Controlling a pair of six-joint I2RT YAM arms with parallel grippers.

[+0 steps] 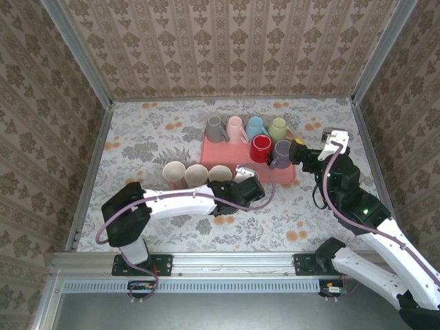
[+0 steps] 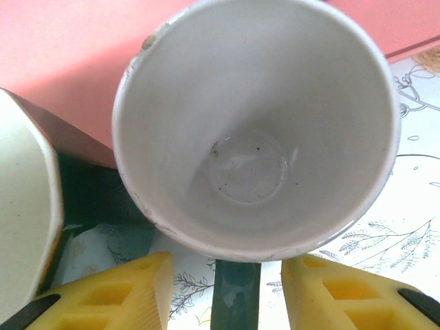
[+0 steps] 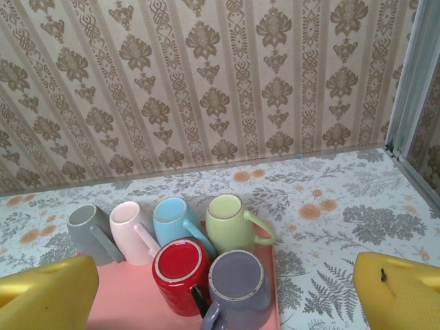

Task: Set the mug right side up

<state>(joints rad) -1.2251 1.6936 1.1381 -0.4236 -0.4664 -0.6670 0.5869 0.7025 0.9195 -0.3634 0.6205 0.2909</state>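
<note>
The mug (image 2: 251,124) stands right side up on the table (image 1: 137,137), with its open mouth facing up. It is white inside, and you can see all the way down to its bottom. It sits just beside the front edge of the pink tray (image 1: 225,157).

Its dark green handle (image 2: 236,299) points back at the left gripper (image 2: 227,260). That gripper has one yellow finger (image 2: 103,295) on each side of the handle. There is a gap between each finger and the handle, so the fingers are apart and hold nothing.

Three more cream cups stand in a row to the left of the mug. The nearest cup (image 1: 196,174) is right next to it, and the middle and end cups are beyond that one.

Six cups sit on the tray. The gray cup (image 3: 89,230), pink cup (image 3: 134,230), blue cup (image 3: 175,220) and green cup (image 3: 230,223) are at the back. The red cup (image 3: 180,271) and purple cup (image 3: 237,285) are in front of them.

The right gripper (image 3: 223,302) is over the right side of the table and faces the tray. Its yellow fingers (image 3: 48,292) are spread wide and hold nothing.
</note>
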